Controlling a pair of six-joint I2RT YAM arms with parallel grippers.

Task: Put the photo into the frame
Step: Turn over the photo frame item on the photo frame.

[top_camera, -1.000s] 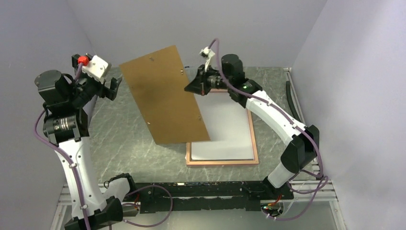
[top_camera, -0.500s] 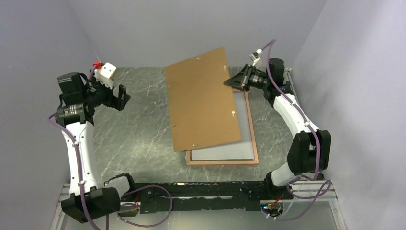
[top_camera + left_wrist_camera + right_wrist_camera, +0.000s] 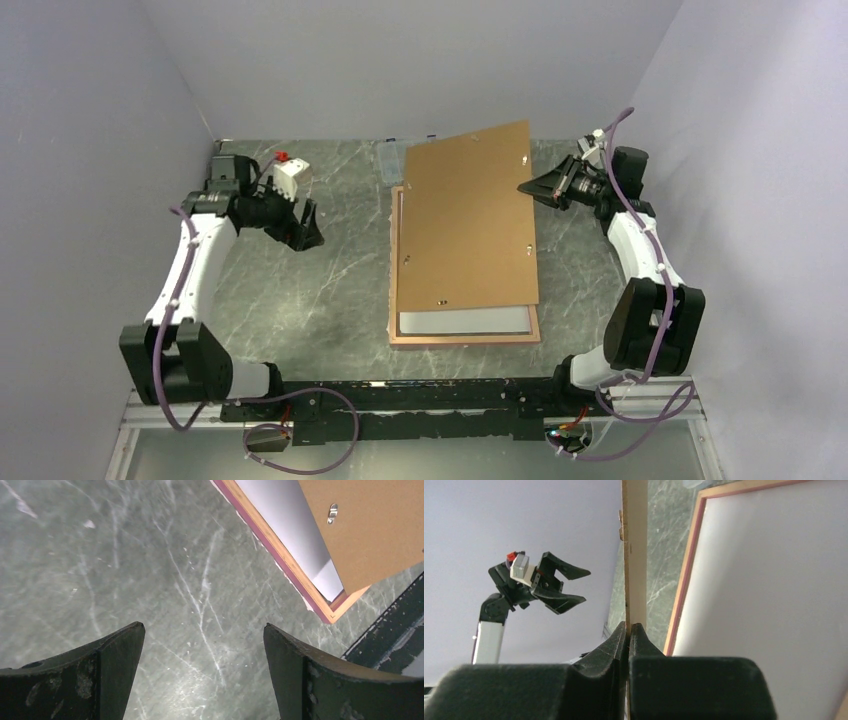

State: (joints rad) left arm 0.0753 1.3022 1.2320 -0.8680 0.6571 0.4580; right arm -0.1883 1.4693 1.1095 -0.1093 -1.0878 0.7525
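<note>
From above, the frame (image 3: 465, 340) is seen flat on the desk (image 3: 300, 290), with what is probably the photo (image 3: 465, 322), thin and crease-prone, inside; edges should be gripped. At the left wrist, the left hand (image 3: 204, 630) is shown spread and empty, the frame at 1 o'clock. At the right wrist, the right hand (image 3: 629, 626) is clamped on the board (image 3: 635, 555).

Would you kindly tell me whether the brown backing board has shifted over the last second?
Yes. The backing board, pinched by the right gripper, has swung rightward and now covers most of the frame, which lies unmoved.
</note>
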